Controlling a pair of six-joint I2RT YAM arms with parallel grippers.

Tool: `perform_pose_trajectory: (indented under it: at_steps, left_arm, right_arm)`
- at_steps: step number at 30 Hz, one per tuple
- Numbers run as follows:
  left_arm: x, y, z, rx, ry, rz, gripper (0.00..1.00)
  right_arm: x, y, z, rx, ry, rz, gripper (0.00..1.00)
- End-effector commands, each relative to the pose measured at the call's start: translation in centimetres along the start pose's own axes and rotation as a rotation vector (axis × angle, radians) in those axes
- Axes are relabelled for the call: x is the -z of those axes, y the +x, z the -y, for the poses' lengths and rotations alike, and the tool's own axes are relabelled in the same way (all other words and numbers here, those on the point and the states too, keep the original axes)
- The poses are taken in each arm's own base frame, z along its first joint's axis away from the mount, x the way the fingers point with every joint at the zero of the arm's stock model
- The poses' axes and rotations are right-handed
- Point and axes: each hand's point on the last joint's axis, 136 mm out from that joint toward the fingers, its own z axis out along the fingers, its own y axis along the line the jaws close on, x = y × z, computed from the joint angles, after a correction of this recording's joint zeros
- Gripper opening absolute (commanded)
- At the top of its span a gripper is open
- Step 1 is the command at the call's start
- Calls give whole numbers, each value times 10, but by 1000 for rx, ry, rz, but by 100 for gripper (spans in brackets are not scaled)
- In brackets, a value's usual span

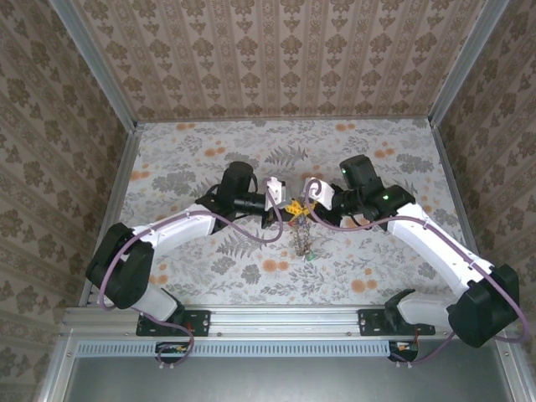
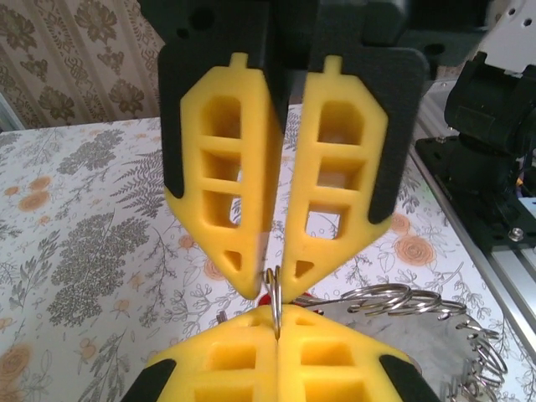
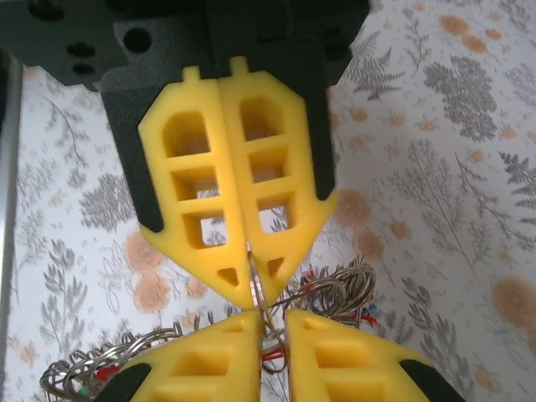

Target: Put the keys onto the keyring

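The jaws of the left gripper (image 2: 272,293) are closed, their yellow tips pinching a thin silvery wire seen edge-on, which looks to be the keyring (image 2: 274,311). The right gripper (image 3: 254,291) meets it tip to tip from the opposite side; its jaws are slightly apart around the same wire, nearly touching the left tips. Both pairs of yellow fingers (image 2: 230,176) are latticed foam-like pads on black mounts.

Just beside the pinch, a bunch of small overlapping wire loops (image 2: 402,299) fans out to one side, with flecks of red and green plastic among them in the right wrist view. From above, the keys (image 1: 302,240) hang as a narrow cluster below the meeting grippers, reaching towards the table (image 1: 193,151).

The grip sits near the middle of the table, whose floral cover lies bare on every side. Patterned walls (image 1: 276,59) close off the far side and both flanks, well apart from the grippers. A metal rail (image 1: 276,318) runs along the near edge, carrying both arm bases.
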Motion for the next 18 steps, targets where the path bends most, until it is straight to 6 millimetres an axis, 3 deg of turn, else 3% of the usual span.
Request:
perform_pose_trajectory:
  at_steps: [1,10,12,15,18]
  left_arm:
    - [6,-42,5,-88,38,156,0]
    - [10,-54,6,-95,43,261,0]
    - [10,-54,5,-89,42,266,0]
    - [8,-45,-1,-67,20,217,0]
    - [6,-31,-4,-61,-12,123,12]
  right_arm:
    - [6,-27,4,-6,-43,197,17]
    - [2,-24,8,-43,-68,320,17]
    - [4,-27,9,-48,-62,330,9]
    - [9,-28,13,-54,-36,306,1]
    - [13,-26,12,-36,-15,243,0]
